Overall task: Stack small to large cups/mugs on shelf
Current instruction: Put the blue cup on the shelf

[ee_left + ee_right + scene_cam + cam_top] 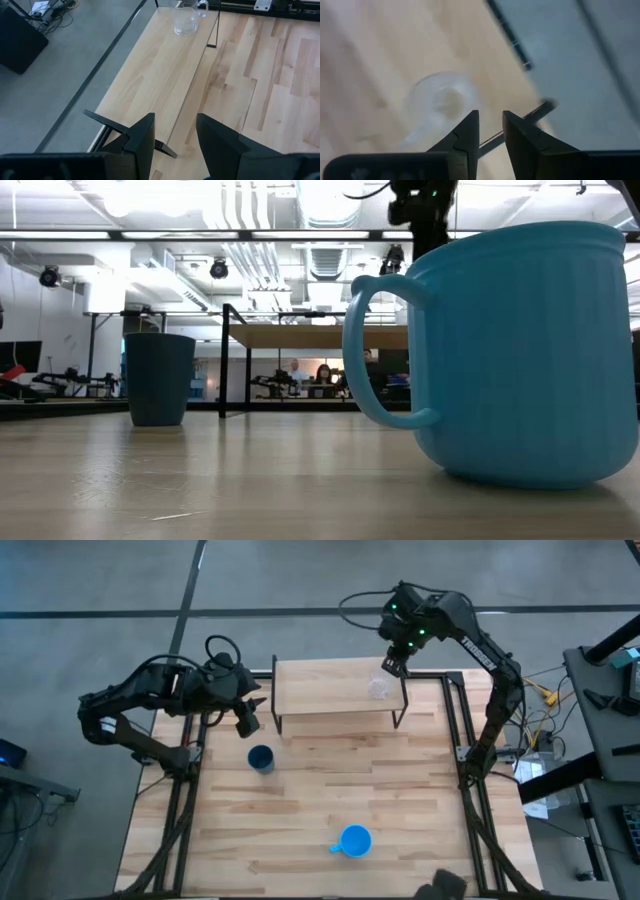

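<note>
Three vessels: the clear glass (379, 688) stands at the shelf's (320, 688) three-o'clock end, the navy cup (261, 758) and blue mug (355, 840) on the table (400, 800). Right gripper (392, 665), just above the glass, grasps nothing, fingers slightly parted. Left gripper (247, 716) waits unclenched at the shelf's nine-o'clock end.

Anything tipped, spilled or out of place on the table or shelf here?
Nothing stands out. The glass stands on the shelf; the navy cup and blue mug stand upright on the table. No spill visible.

Robotics lab: exposed ceiling ducts (250, 225), concrete floor (100, 600)
</note>
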You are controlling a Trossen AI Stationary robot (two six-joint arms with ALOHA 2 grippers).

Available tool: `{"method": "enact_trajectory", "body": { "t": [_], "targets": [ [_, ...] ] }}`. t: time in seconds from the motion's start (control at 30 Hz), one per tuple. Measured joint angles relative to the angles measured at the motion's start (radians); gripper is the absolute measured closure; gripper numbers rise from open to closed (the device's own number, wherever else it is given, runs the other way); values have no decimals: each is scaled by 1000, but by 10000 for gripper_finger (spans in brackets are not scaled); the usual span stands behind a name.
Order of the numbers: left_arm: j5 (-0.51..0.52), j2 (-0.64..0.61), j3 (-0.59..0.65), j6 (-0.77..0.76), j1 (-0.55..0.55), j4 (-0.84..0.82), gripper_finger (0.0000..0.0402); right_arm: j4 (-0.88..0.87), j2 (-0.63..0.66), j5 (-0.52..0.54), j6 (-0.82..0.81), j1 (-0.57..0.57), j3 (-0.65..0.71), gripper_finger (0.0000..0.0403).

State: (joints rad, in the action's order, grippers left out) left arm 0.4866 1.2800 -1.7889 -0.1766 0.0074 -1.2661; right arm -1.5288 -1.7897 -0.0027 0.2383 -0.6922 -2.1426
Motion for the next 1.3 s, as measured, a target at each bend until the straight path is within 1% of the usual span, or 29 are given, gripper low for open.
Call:
{"method": "enact_trajectory", "body": {
  "t": [0.07,0.13,0.2,0.23,0.27,0.4,0.47,0.57,0.7,0.8,0.9,1.0,1.07,1.17,1.3],
  "targets": [
    [-1,0,0,0,0,0,269,-51,3,-96,-81,6,-30,321],
    [-8,0,4,0,0,-1,269,-34,26,-214,-164,21,-26,321],
    [-17,0,9,0,0,-13,269,-40,51,-346,-176,51,-17,321],
    [-20,0,10,0,0,-31,269,-39,64,-388,-173,74,-11,321],
    [-21,0,10,-2,0,-56,269,-41,78,-393,-175,99,0,321],
    [-22,0,11,-69,0,-162,269,-43,129,-304,-176,228,55,321],
    [-31,0,13,-113,0,-212,269,-43,158,-285,-163,301,81,321],
    [-63,-2,15,-156,0,-226,269,-38,191,-235,-159,414,115,321],
    [-90,-3,17,-159,0,-225,269,-25,209,-104,-218,549,160,323],
    [-98,-9,27,-163,0,-228,269,-24,215,-38,-311,626,187,328],
    [-111,-25,34,-216,0,-272,269,-25,219,-3,-372,684,230,332],
    [-111,-65,35,-282,0,-304,269,-35,232,13,-385,725,270,332],
    [-112,-109,38,-313,-1,-301,269,-35,253,22,-399,742,296,331],
    [-112,-170,37,-371,-1,-296,269,-27,288,72,-461,756,345,331],
    [-112,-234,53,-394,-1,-291,269,48,350,135,-558,764,437,331]
  ]
}}
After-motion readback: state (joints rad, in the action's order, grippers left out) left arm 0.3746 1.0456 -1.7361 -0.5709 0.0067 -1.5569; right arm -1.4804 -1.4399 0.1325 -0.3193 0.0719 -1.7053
